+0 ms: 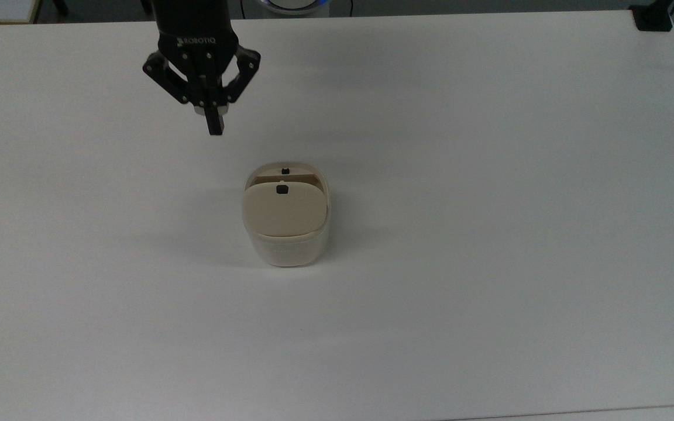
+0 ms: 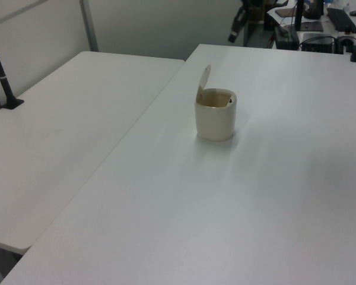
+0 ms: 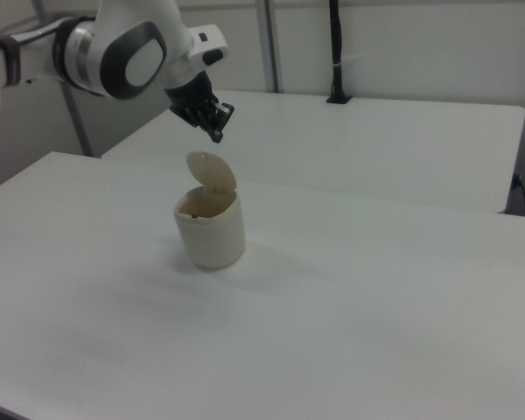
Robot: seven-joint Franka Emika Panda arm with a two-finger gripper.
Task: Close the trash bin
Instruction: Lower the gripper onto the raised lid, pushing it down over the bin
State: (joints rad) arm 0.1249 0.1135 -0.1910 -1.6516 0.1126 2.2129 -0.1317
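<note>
The cream-white trash bin [image 1: 290,251] stands near the middle of the white table [image 1: 489,175]. Its beige lid [image 1: 283,211] is hinged up and open, with a small black latch tab [image 1: 282,189] near its edge. In the left view the trash bin [image 2: 215,117] shows its lid [image 2: 203,78] tilted upright over the rim. My gripper [image 1: 215,127] hangs above the table, up and to the left of the bin in the top view, shut with nothing in it. In the right view the gripper [image 3: 216,133] hovers just above the raised lid [image 3: 213,172], apart from it.
A second white table [image 2: 59,119] adjoins on the left view's left, with a black post [image 2: 3,77] clamped on it. A black clamp [image 1: 653,17] sits at the table's far right corner in the top view. Desks with equipment [image 2: 320,29] stand beyond the table.
</note>
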